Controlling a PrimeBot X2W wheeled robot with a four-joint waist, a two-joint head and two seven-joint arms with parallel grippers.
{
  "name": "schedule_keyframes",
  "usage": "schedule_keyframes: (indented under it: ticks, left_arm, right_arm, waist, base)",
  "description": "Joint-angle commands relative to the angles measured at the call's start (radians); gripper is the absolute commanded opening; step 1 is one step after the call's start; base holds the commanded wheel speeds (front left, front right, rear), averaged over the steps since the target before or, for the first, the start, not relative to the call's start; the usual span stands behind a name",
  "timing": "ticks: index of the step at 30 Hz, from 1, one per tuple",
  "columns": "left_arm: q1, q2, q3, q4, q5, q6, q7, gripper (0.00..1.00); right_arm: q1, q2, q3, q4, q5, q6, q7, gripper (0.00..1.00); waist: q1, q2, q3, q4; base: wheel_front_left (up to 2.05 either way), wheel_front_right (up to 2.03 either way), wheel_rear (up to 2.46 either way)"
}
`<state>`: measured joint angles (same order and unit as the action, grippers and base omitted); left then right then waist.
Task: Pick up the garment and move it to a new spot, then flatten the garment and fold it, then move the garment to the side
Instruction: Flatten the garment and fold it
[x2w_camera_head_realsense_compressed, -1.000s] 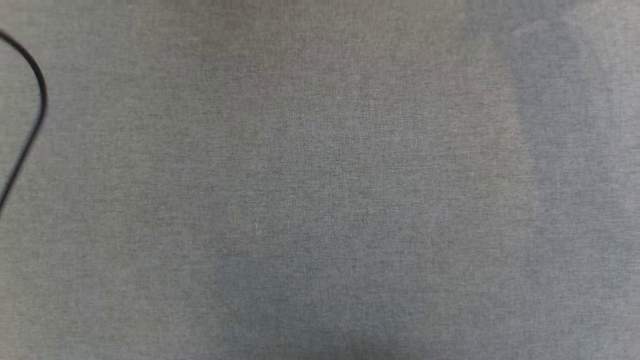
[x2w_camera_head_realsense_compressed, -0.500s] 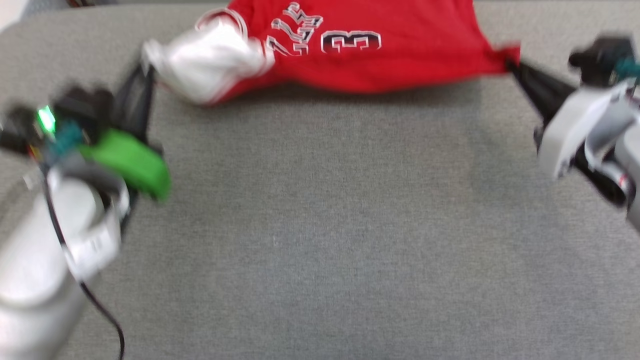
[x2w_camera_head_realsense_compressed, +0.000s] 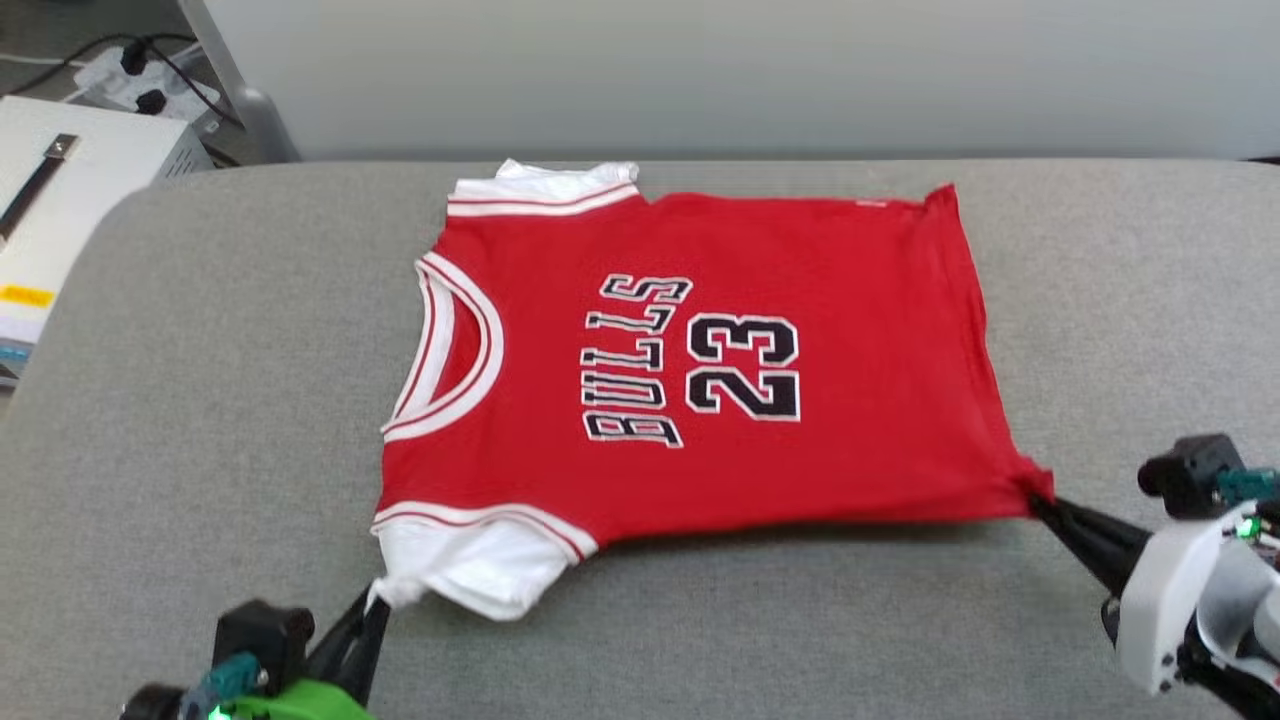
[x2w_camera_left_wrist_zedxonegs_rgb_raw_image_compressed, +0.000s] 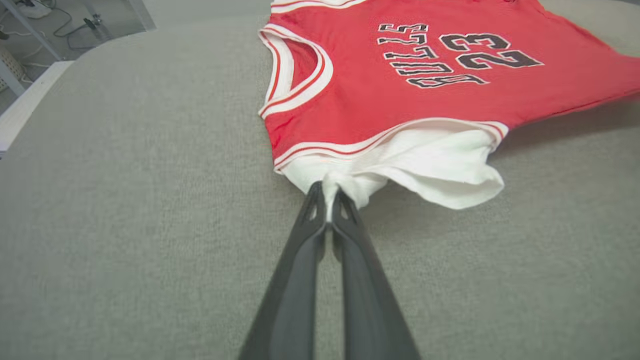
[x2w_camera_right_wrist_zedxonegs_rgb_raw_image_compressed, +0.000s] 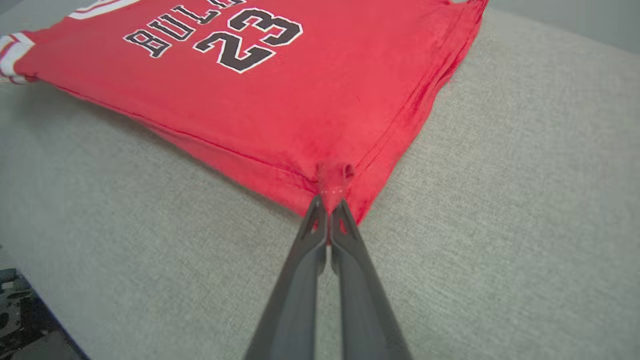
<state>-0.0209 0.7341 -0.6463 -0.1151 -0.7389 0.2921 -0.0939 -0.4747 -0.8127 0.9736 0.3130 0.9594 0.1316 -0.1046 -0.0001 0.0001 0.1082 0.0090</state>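
The garment (x2w_camera_head_realsense_compressed: 690, 370) is a red jersey with white sleeves and black "BULLS 23" lettering, spread face up on the grey table, collar toward the left. Its near edge is lifted off the cloth. My left gripper (x2w_camera_head_realsense_compressed: 378, 598) is shut on the tip of the near white sleeve (x2w_camera_left_wrist_zedxonegs_rgb_raw_image_compressed: 400, 165), as the left wrist view shows at the left gripper (x2w_camera_left_wrist_zedxonegs_rgb_raw_image_compressed: 328, 200). My right gripper (x2w_camera_head_realsense_compressed: 1042, 497) is shut on the near hem corner, seen pinched in the right gripper (x2w_camera_right_wrist_zedxonegs_rgb_raw_image_compressed: 329, 205) with the garment (x2w_camera_right_wrist_zedxonegs_rgb_raw_image_compressed: 280, 95) stretching away from it.
The grey padded table (x2w_camera_head_realsense_compressed: 200, 420) runs wide on both sides of the jersey. A white box (x2w_camera_head_realsense_compressed: 70, 180) and cables stand off its far left corner. A pale wall lies behind the table's far edge.
The head camera has tilted up from bare grey cloth to the whole jersey. Half a second ago the jersey hung stretched between both grippers; it now lies spread out, both grips kept.
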Motion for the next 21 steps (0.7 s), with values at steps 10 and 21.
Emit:
schedule_keyframes:
  ticks: [10, 21]
  left_arm:
    - [0.185, 0.015, -0.023, -0.065, -0.072, 0.065, 0.025, 0.0]
    - [-0.033, 0.022, -0.007, -0.02, 0.004, -0.009, 0.032, 0.0]
  right_arm:
    - [0.326, -0.078, -0.142, -0.159, 0.041, -0.001, 0.053, 0.0]
    - [0.363, 0.013, -0.364, -0.236, -0.01, -0.001, 0.163, 0.0]
  waist:
    - [0.0001, -0.0001, -0.047, 0.002]
    - [0.0001, -0.0001, 0.028, -0.009]
  base:
    - [0.0, 0.0, 0.0]
    - [0.0, 0.0, 0.0]
